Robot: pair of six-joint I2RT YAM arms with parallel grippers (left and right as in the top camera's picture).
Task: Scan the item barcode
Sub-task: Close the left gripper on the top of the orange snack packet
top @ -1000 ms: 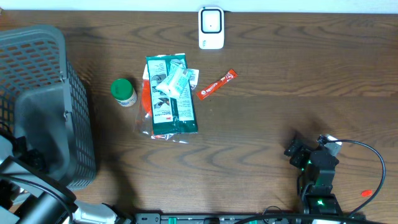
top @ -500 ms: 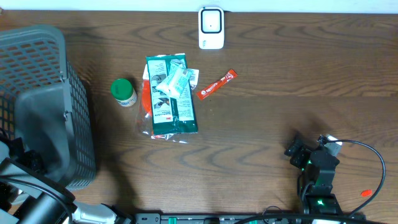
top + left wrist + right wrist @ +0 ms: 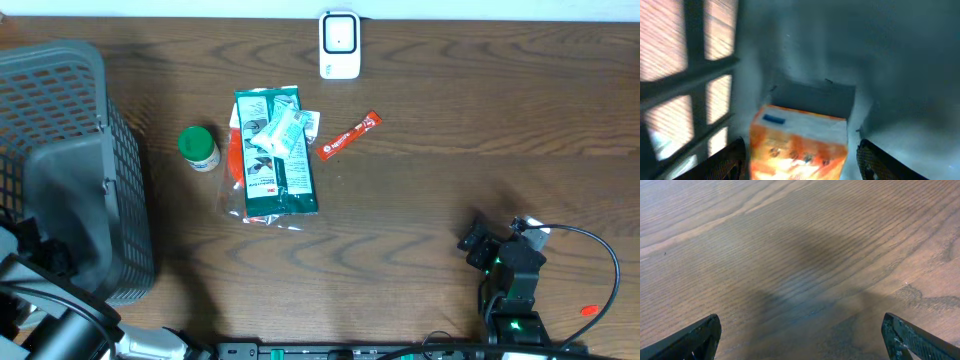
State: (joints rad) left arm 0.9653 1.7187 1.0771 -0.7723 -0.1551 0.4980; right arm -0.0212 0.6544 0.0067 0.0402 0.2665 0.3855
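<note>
In the left wrist view an orange and white box [image 3: 800, 140] lies on the floor inside the grey basket [image 3: 695, 75]. My left gripper [image 3: 802, 162] stands open around the box, one finger on each side, and a thin gap shows at the right finger. The overhead view shows that gripper low on the left, at the basket [image 3: 60, 150]. The white scanner [image 3: 339, 45] stands at the table's far edge. My right gripper [image 3: 800, 342] is open over bare wood, and it shows low on the right [image 3: 500, 232] in the overhead view.
A green packet [image 3: 275, 150] with a small white tube on it lies mid-table. A green-lidded jar [image 3: 199, 148] stands to its left and a red stick packet [image 3: 350, 134] lies to its right. A cable loops round the right arm's base [image 3: 600, 270].
</note>
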